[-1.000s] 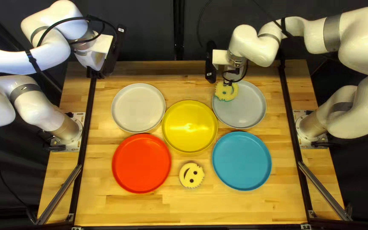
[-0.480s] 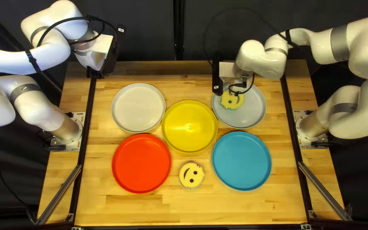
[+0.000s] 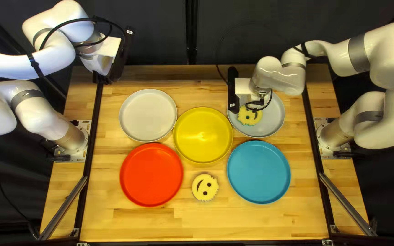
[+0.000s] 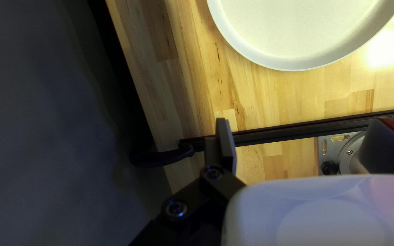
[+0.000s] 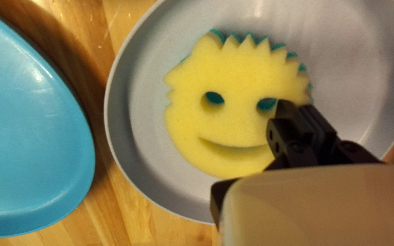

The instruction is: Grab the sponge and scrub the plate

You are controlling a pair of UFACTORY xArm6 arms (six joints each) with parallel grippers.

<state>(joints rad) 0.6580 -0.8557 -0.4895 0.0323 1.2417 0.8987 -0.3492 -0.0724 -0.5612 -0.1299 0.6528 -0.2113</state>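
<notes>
Evidently scrubbing is in hand: my right gripper pinches the sponge at its edge, on the grey plate; my left gripper's fingers are spread. Next calls for light, level strokes inside the rim.

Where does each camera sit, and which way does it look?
Top left view: above the table's near edge, slanting down toward the dark curtain; my left arm and right arm show.
Left wrist view: on my left arm, looking along my left gripper to the off-white plate.
Right wrist view: on my right arm, looking along my right gripper onto the smiley sponge and gray plate.
Top left and right wrist views share sponge, gray plate and blue plate.
</notes>
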